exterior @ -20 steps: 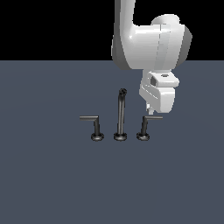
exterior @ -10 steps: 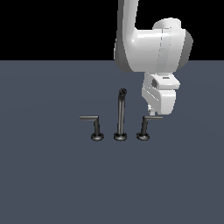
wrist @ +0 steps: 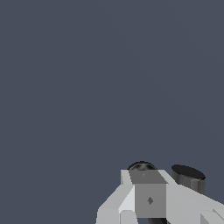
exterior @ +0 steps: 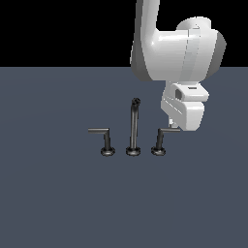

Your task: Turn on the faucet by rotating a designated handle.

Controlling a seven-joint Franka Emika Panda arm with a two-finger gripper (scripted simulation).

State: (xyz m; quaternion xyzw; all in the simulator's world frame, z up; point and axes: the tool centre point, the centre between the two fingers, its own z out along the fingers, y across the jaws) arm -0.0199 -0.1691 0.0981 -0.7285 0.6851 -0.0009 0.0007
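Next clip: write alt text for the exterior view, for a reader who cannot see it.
A white robot arm's gripper hangs at the arm tip of the dark metal L-shaped handle on the exterior view's right. Left of it on the grey floor stand a tall thin dark spout and a mirror-image lever handle.

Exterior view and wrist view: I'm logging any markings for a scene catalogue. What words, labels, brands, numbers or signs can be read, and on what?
None: no readable text in either view.
The faucet, its designated handle and the tool bear no lettering.
A small diamond mark on the tool housing in the wrist view is no character.
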